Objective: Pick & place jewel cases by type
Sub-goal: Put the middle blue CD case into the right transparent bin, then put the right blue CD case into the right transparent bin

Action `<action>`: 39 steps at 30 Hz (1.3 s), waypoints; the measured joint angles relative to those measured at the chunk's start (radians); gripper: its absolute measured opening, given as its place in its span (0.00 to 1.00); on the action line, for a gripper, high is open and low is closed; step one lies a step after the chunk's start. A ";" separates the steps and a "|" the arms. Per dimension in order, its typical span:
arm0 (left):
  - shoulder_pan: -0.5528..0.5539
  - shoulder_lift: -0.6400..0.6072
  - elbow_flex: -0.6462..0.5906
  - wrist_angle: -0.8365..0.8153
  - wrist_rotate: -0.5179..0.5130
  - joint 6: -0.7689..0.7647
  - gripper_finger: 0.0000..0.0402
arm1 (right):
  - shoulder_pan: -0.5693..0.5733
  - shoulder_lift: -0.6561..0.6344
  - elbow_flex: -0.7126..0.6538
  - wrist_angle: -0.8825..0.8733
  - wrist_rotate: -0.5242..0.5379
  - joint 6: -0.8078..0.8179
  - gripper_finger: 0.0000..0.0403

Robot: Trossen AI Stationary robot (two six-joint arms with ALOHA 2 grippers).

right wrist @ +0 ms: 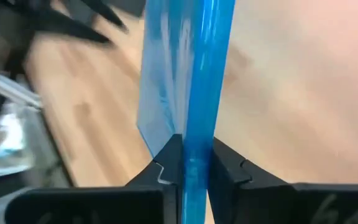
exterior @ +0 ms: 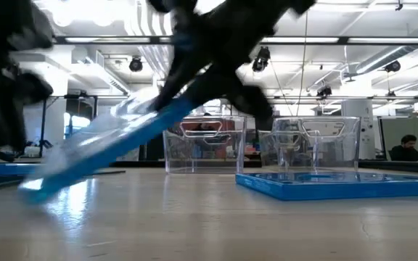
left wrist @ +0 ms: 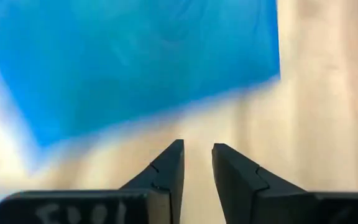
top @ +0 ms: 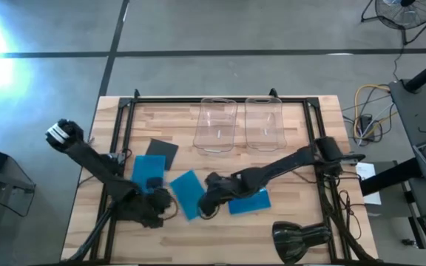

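L gripper [top: 163, 201] sits low at table's front-left w/ fingers nearly closed, nothing between. R gripper [top: 207, 207] clamps tilted blue jewel case [top: 188, 193] mid-table, one edge down. Another blue case [top: 248, 201] lies flat just right.

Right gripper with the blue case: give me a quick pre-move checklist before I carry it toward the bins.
1. Grip: right gripper is shut on the blue jewel case, pinching its edge. Ok.
2. Lift: in the low view the held case is tilted, its low corner at or near the table. Not ok.
3. Left gripper: empty, nearly closed, low beside the held case. Not ok, close to the carry path.
4. Clear bins and: upright, open. Ok.
5. Other cases: a blue one lies by the right arm, another blue and a dark one sit by the left. Ok.
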 joint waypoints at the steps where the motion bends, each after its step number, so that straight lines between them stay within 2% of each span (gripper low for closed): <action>1: -0.015 -0.027 0.015 -0.078 -0.053 -0.041 0.16 | -0.001 -0.049 -0.002 -0.057 0.041 -0.015 0.08; 3: -0.037 -0.082 0.046 -0.216 -0.152 -0.119 0.16 | -0.008 -0.161 -0.003 -0.150 0.165 -0.037 0.08; 5: -0.040 -0.138 0.072 -0.301 -0.234 -0.182 0.16 | -0.015 -0.290 0.001 -0.277 0.365 -0.020 0.08; 7: -0.028 -0.184 0.081 -0.337 -0.271 -0.230 0.16 | -0.031 -0.407 0.001 -0.442 0.535 0.080 0.08; 8: -0.017 -0.204 0.081 -0.336 -0.278 -0.246 0.16 | -0.051 -0.455 -0.006 -0.521 0.566 0.127 0.08; 10: 0.010 -0.239 0.078 -0.304 -0.278 -0.262 0.16 | -0.102 -0.526 -0.043 -0.658 0.564 0.199 0.08; 12: 0.031 -0.267 0.070 -0.295 -0.274 -0.283 0.16 | -0.174 -0.578 -0.114 -0.720 0.529 0.252 0.08; 15: 0.047 -0.288 0.070 -0.288 -0.267 -0.312 0.16 | -0.308 -0.648 -0.235 -0.704 0.438 0.265 0.09; 19: 0.047 -0.297 0.070 -0.279 -0.259 -0.338 0.16 | -0.443 -0.713 -0.364 -0.642 0.413 0.274 0.10; 21: 0.045 -0.293 0.070 -0.280 -0.256 -0.349 0.16 | -0.515 -0.736 -0.421 -0.543 0.326 0.216 0.11; 24: 0.045 -0.284 0.070 -0.279 -0.256 -0.350 0.16 | -0.626 -0.740 -0.507 -0.327 0.102 0.087 0.12; 27: 0.045 -0.275 0.065 -0.279 -0.256 -0.336 0.16 | -0.689 -0.705 -0.547 -0.291 -0.008 0.074 0.17; 30: 0.045 -0.274 0.053 -0.279 -0.254 -0.335 0.16 | -0.706 -0.690 -0.544 -0.418 -0.019 0.063 0.25; 33: 0.047 -0.275 0.043 -0.278 -0.253 -0.343 0.16 | -0.685 -0.704 -0.517 -0.532 0.043 0.061 0.35; 36: 0.054 -0.275 0.036 -0.272 -0.253 -0.342 0.16 | -0.607 -0.742 -0.464 -0.620 0.124 0.054 0.45; 39: 0.077 -0.270 0.035 -0.243 -0.253 -0.298 0.16 | -0.466 -0.768 -0.411 -0.688 0.195 0.019 0.52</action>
